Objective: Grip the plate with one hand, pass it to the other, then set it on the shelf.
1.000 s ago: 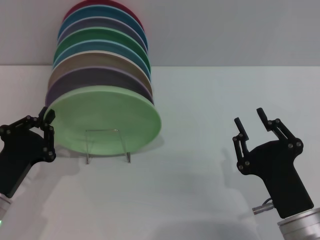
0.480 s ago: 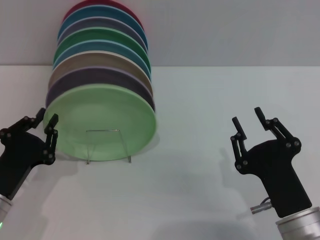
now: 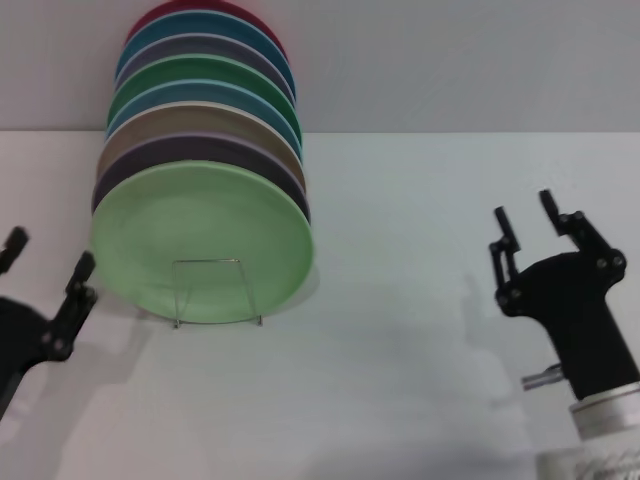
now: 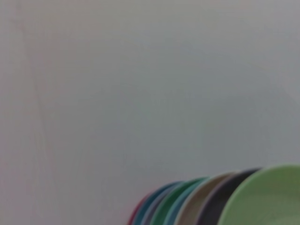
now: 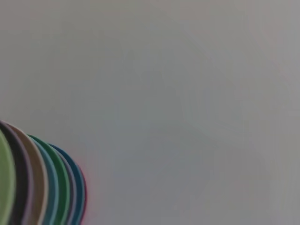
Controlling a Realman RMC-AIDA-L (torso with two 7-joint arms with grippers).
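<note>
This looks like a robot test bench in a lab, not a home kitchen. A bare white table (image 3: 420,330) runs back to a plain grey wall (image 3: 450,60) along its far edge. Towards the far left corner, a row of coloured plates (image 3: 200,110) stands upright in a wire shelf (image 3: 215,292), laid out like a staged trial.

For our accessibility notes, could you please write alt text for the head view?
A light green plate stands upright on a wire shelf, fronting a row of coloured plates. The open left hand and open right hand hover either side.
</note>
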